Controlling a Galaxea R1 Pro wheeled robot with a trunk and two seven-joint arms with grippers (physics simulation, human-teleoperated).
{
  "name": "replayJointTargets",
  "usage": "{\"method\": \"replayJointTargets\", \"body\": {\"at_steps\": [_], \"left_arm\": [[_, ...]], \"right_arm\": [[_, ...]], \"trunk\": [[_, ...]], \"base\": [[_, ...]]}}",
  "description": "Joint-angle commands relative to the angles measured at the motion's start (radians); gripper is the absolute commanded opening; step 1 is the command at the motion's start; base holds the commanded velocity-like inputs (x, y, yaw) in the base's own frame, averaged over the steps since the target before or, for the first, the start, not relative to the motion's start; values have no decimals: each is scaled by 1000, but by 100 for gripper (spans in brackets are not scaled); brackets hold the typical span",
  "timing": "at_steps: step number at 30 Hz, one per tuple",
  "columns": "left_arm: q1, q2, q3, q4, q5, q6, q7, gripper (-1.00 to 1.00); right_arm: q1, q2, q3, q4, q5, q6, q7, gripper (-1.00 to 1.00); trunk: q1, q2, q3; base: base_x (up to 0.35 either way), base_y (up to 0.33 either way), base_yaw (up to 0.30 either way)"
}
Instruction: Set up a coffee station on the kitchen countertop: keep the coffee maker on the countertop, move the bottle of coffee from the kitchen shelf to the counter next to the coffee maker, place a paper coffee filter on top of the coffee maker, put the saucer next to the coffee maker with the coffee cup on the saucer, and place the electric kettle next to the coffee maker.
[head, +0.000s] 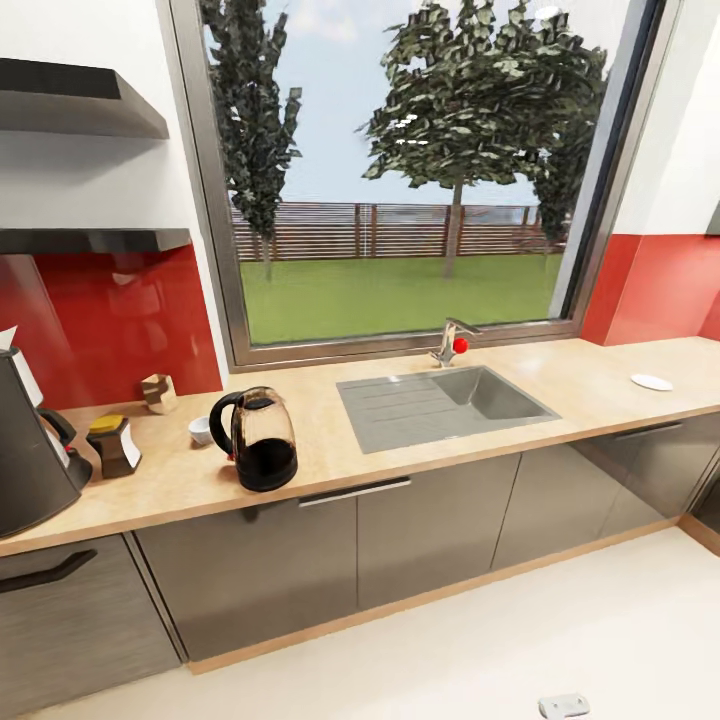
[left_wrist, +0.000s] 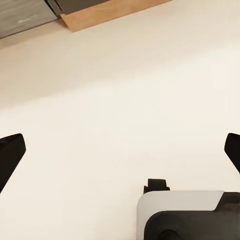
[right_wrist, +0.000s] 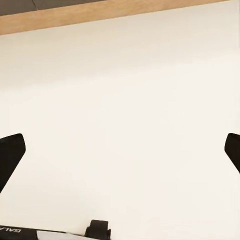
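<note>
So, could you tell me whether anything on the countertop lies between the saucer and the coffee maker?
Yes. The saucer sits far right; the coffee maker is far left. Between them are the inset sink, the electric kettle, the coffee cup and the bottle of coffee.

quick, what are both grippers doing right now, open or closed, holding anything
Left gripper: open, fingers spread wide, nothing between them, pointing at the floor.
Right gripper: open, fingers spread wide, empty, also over the floor.

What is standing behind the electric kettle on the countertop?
Behind the electric kettle, toward the wall, the coffee cup stands on the kitchen countertop; the kettle's handle covers its right edge. Farther back stands a small tan box.
</note>
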Motion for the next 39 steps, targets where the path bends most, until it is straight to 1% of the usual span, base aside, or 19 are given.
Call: {"method": "replayJointTargets", "body": {"at_steps": [1, 3, 6, 9, 12, 15, 19, 23, 28, 31, 35, 36, 39], "left_arm": [[-2, 5, 1, -5, -9, -9, 9, 100], [-3, 5, -1, -16, -11, -20, 12, 100], [-3, 4, -2, -31, -10, -23, 12, 100], [-2, 3, -4, -30, -10, -22, 11, 100], [-2, 3, -5, -29, -10, -22, 11, 100], [-2, 3, -4, -29, -10, -20, 11, 100], [-2, 3, -4, -23, -11, -12, 15, 100], [-2, 3, -5, -3, -12, -10, 16, 100], [-2, 3, -7, 25, -14, -9, 15, 100], [-2, 3, -8, 41, -15, -9, 14, 100], [-1, 2, -8, 64, -17, -10, 12, 100], [-1, 2, -9, 196, -17, -10, 12, 100], [-1, 2, -9, 225, -17, -10, 12, 100]], "right_arm": [[-7, 6, -15, -3, 16, -9, 2, 100], [-18, 15, -18, -4, 20, -9, -5, 100], [-33, 17, -18, -4, 20, -7, -6, 100], [-28, 32, -17, -5, 20, -7, -8, 100], [-26, 36, -17, -4, 20, -6, -9, 100], [-26, 29, -17, -4, 20, -5, -11, 100], [-20, 10, -17, -1, 20, -3, -13, 100], [0, 4, -16, 0, 20, -1, -14, 100], [28, 4, -15, 1, 22, 1, -15, 100], [45, 5, -15, 1, 21, 1, -26, 100], [68, 19, -17, 1, 18, 13, -48, 100], [218, 30, -18, 1, 17, 22, -139, 100], [235, 64, -19, 1, 16, 36, -168, 100]], "trunk": [[0, -1, -2], [0, -1, -2], [0, -1, -2], [0, -1, -2], [0, -1, -2], [0, -1, -2], [0, -1, -2], [0, -1, -2], [0, -1, -2], [0, -1, -2], [0, -1, -2], [0, -1, -2], [0, -1, -2]], "base": [[0, 0, 0], [0, 0, 0], [0, 0, 0], [0, 0, 0], [0, 0, 0], [0, 0, 0], [0, 0, 0], [0, 0, 0], [0, 0, 0], [0, 0, 0], [6, -2, 0], [69, -48, 0], [136, -132, 0]]}}
